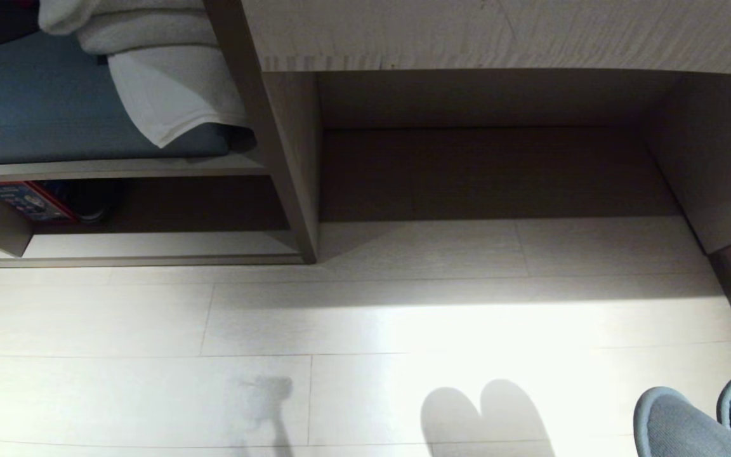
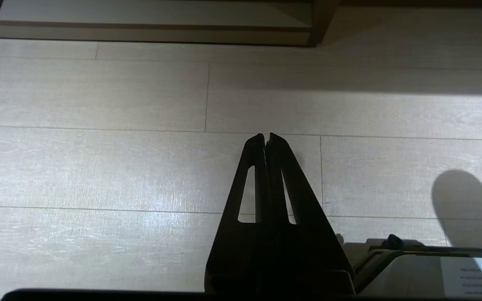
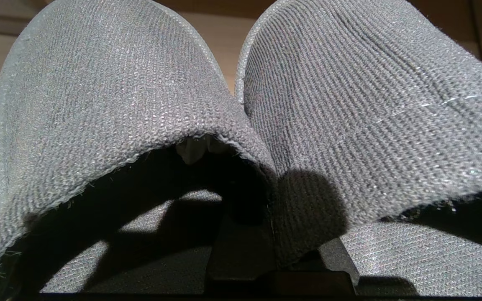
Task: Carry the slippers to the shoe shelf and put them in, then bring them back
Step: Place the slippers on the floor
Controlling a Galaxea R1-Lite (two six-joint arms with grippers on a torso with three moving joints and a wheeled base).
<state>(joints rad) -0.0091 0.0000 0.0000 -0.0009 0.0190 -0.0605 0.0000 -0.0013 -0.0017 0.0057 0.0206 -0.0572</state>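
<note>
The two grey-blue ribbed slippers [image 3: 111, 96] hang side by side in my right gripper [image 3: 272, 238], toes pointing away. It is shut on their adjoining inner walls, with one dark finger inside the nearer slipper's opening. In the head view only their toes [image 1: 679, 425] show, at the bottom right, above the floor. The shoe shelf [image 1: 150, 244] is the low open compartment at the left, with a pale base board and dark back. My left gripper [image 2: 266, 138] is shut and holds nothing, hanging over the pale floor short of the shoe shelf's front edge [image 2: 140, 33].
Above the shoe shelf a blue cushion [image 1: 54, 108] carries folded white towels [image 1: 162, 76]. A red and blue box [image 1: 29, 200] lies at the compartment's left end. The desk's wide dark recess [image 1: 492, 171] is straight ahead, its side panel [image 1: 721, 171] to the right.
</note>
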